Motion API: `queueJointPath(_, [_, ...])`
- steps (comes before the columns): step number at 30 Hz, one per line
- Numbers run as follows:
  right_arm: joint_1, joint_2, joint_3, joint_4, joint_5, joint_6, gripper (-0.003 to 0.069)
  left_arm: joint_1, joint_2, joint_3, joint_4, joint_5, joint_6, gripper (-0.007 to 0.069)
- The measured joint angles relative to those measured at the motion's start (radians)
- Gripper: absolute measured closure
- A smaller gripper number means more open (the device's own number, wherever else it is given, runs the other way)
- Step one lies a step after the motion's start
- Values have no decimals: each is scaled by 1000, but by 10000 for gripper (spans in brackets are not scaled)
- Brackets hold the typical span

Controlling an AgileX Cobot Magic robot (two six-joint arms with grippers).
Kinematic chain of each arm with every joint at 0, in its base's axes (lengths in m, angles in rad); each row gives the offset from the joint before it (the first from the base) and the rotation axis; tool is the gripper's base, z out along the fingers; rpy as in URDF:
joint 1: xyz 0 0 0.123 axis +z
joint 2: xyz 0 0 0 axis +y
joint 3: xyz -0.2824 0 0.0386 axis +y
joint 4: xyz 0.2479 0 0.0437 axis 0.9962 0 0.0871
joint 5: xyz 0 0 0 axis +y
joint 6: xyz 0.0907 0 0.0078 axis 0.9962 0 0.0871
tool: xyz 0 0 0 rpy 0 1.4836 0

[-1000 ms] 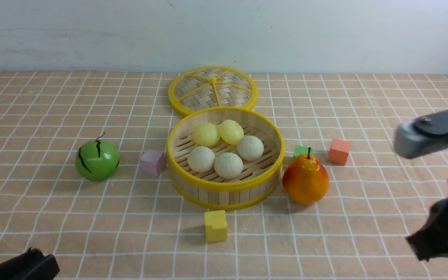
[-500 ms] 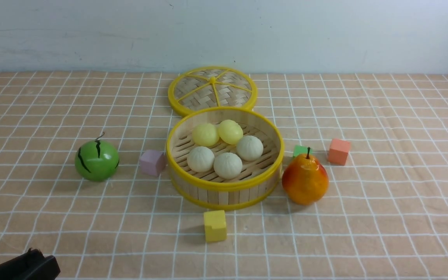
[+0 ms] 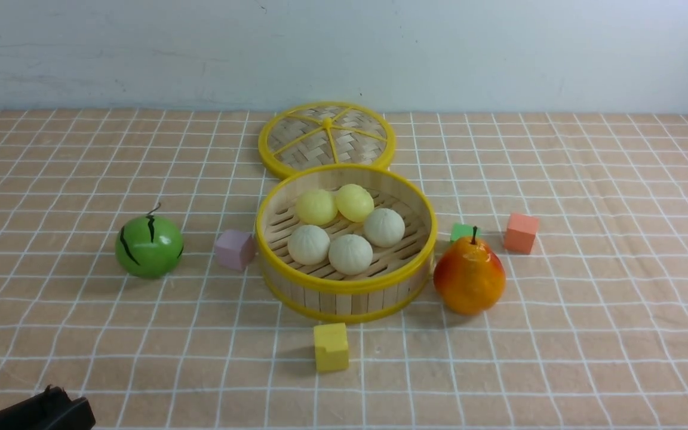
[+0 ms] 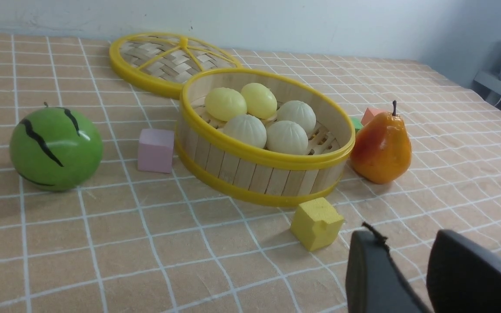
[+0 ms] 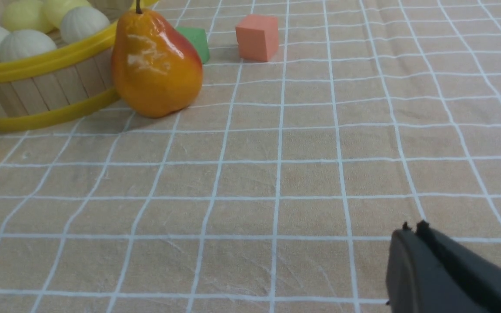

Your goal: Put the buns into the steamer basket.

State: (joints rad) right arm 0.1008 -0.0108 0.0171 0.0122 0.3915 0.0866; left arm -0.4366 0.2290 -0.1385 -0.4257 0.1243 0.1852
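I see all five buns (image 3: 350, 254) inside the steamer basket (image 3: 344, 285); my left claw (image 4: 407, 269) is parted and empty, my right claw (image 5: 411, 243) closed, both far from the basket, so only a stray sweep could knock it.

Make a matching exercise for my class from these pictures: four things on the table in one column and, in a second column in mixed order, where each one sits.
Things:
1. pale yellow buns
2. orange pear
3. woven lid
4. yellow cube

Places:
A. flat on the cloth behind the steamer basket
B. alone in front of the basket, nearest the robot
C. inside the basket, at its far side
D. close by the basket's right side

Pairs: 1-C, 2-D, 3-A, 4-B
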Motion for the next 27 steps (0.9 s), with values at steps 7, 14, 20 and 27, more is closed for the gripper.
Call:
queueJointPath(7, [0,0,0,0,-1,0,669,0,0,0,0,0,0,428])
queueJointPath(14, [0,0,0,0,-1,0,667,0,0,3,0,-30,0,428])
queueJointPath(20, [0,0,0,0,-1,0,662,113,-50,45,100,-133,-109,441])
queueJointPath(27, [0,0,0,0,-1,0,658,318,-232,150,359,94,-450,628])
